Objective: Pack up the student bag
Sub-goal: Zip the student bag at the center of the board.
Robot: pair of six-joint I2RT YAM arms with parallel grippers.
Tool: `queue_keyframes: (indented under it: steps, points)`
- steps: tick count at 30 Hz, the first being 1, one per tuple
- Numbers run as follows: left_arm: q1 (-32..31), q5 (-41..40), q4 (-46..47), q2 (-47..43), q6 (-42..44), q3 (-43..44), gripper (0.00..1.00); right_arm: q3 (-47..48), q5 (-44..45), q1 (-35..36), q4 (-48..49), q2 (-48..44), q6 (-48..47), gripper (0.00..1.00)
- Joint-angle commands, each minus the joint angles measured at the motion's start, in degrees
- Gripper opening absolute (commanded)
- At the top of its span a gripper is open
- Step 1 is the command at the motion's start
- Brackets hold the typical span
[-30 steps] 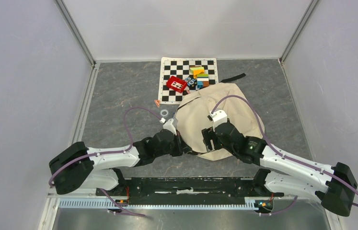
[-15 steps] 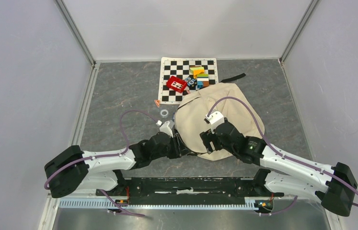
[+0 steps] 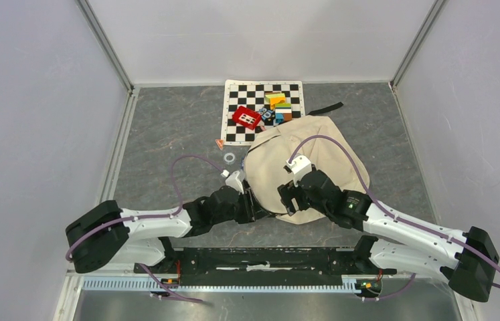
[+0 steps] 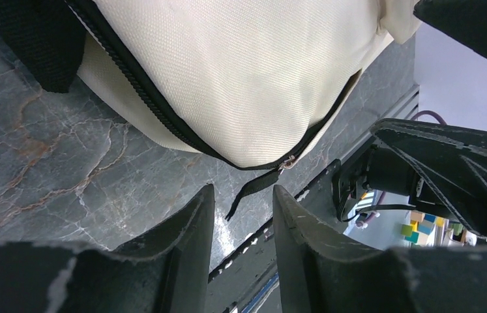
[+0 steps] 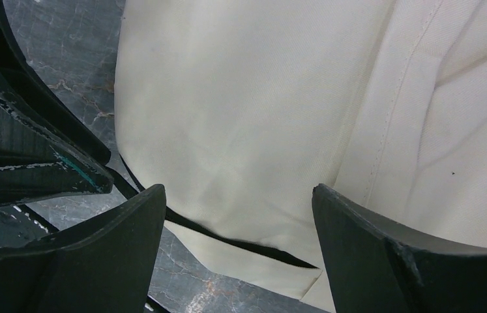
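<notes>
The cream student bag (image 3: 304, 157) lies flat on the grey table, its near edge between my two arms. In the left wrist view its black zipper (image 4: 162, 107) runs along the edge to a black pull tab (image 4: 253, 189) lying on the table. My left gripper (image 3: 262, 212) is open and empty, the tab just beyond its fingertips (image 4: 205, 202). My right gripper (image 3: 286, 200) is open wide and empty, over the bag's near edge (image 5: 247, 130) and zipper (image 5: 253, 246).
A checkered mat (image 3: 264, 110) at the back holds a red block (image 3: 246, 118) and several coloured blocks (image 3: 278, 105). A small white ring (image 3: 229, 158) and a small pink piece (image 3: 219, 142) lie left of the bag. A black strap (image 3: 327, 108) trails behind it.
My left gripper has drawn back toward the near edge and a little left along the bag's rim. My right gripper has shifted slightly left and toward me over the bag's near edge.
</notes>
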Motion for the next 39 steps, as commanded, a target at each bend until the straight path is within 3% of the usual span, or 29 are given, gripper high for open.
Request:
queue_keyframes:
  steps: [1,5,8,11,16,19,24,32,39]
  points:
    - [-0.6,0.8,4.2,2.0,0.6,0.3,0.43,0.2,-0.4,-0.2,2.7,-0.3,-0.4,0.87]
    - [-1.0,0.8,4.4,3.3,0.5,1.0,0.36,-0.3,-0.5,-0.2,3.0,-0.5,-0.2,0.87]
    - [-1.3,0.8,4.4,3.1,0.6,1.2,0.22,-0.5,-0.9,-0.2,3.0,-0.5,-0.2,0.87]
    - [-1.4,0.8,4.4,2.5,0.4,0.9,0.02,-0.8,-2.7,-0.2,3.8,-1.1,-2.2,0.87]
    - [-1.4,-1.9,2.9,-1.4,-0.1,0.0,0.02,-3.3,-13.1,0.5,8.8,-3.6,-10.5,0.85]
    - [-1.5,-3.9,0.5,-4.0,0.1,0.1,0.02,-3.8,-14.0,2.6,9.3,-3.3,-13.7,0.86]
    - [-1.4,-5.3,-1.6,-7.2,0.8,0.9,0.02,-4.2,-6.5,8.6,8.7,-0.4,-15.0,0.85]
    - [-1.4,-6.1,-4.0,-9.1,2.1,2.6,0.02,-5.8,2.3,11.8,10.3,2.6,-16.6,0.8]
    - [-1.5,-6.0,-4.4,-9.2,2.8,3.9,0.02,-7.4,7.4,13.5,12.4,4.3,-17.1,0.7]
